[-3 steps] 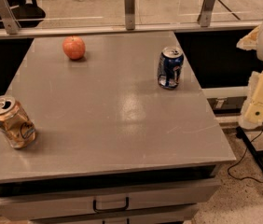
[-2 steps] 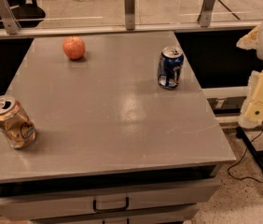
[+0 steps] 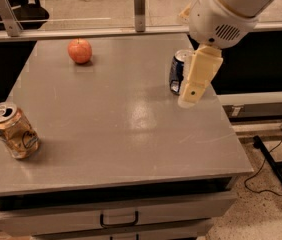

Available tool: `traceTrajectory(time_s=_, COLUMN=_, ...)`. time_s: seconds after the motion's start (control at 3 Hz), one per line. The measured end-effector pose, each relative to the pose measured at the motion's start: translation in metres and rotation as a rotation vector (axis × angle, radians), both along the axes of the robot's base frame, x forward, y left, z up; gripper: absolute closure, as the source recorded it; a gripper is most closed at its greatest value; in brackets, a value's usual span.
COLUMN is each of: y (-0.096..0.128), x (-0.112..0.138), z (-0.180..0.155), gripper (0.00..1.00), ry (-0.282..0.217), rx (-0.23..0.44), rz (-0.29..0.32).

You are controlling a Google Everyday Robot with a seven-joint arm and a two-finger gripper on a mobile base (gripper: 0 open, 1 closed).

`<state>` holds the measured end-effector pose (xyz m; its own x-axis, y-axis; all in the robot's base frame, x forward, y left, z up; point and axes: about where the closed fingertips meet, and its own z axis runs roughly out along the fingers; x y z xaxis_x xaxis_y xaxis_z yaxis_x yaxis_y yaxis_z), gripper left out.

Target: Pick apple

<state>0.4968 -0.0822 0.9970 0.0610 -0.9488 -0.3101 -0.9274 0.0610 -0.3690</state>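
Observation:
The apple (image 3: 80,50) is small, round and reddish-orange, and sits near the far left corner of the grey table (image 3: 121,134). My gripper (image 3: 191,95) hangs as a cream-coloured part below the white arm (image 3: 226,9), over the table's right side. It is far to the right of the apple and holds nothing that I can see. It stands just in front of the blue can (image 3: 177,73) and hides part of it.
A gold can (image 3: 15,132) stands tilted near the front left edge. A rail with metal posts (image 3: 139,1) runs behind the table. A drawer with a handle (image 3: 118,218) is under the top. Cables and a stand leg (image 3: 276,166) lie on the floor at right.
The arm has swung in from beyond the table's right edge and now hangs over the table in front of the blue can. The apple and both cans have not moved.

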Motion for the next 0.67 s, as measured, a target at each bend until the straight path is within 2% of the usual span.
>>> traceTrajectory(time_s=0.33, y=0.000, x=0.000, z=0.000, gripper=0.00, ry=0.000, rx=0.000, rz=0.000)
traceTrajectory(time_s=0.67, y=0.017, x=0.022, z=-0.002, gripper=0.00, ry=-0.011, rx=0.067, rz=-0.018)
